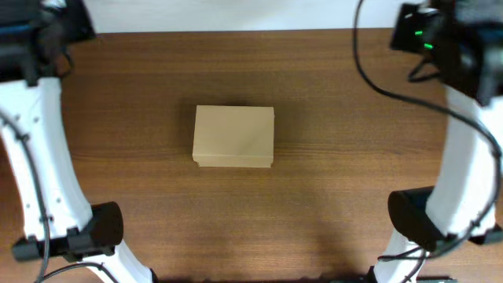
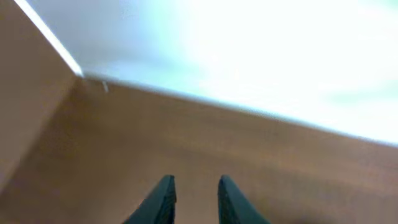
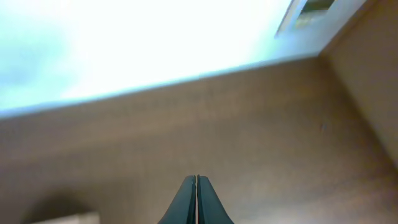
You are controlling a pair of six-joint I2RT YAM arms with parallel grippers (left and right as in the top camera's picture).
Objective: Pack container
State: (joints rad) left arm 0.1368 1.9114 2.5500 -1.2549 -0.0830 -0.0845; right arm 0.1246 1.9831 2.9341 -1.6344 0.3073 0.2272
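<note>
Container point(image 1: 234, 137) sitting lid-closed, mid-table point(image 1: 330, 204), long axis running side to side between both arms; nothing touching it

Left gripper point(image 2: 194, 200): fingers standing slightly apart, gripping nothing; container out of its view

Right gripper point(image 3: 197, 202): fingers pressed together, empty; pale corner, likely container, showing low and left of tips

Neither arm looking clearly nearer

A brown wood-grain table point(image 1: 157, 196) carries one tan cardboard container point(image 1: 234, 137), its lid apparently closed, lying mid-table.
</note>
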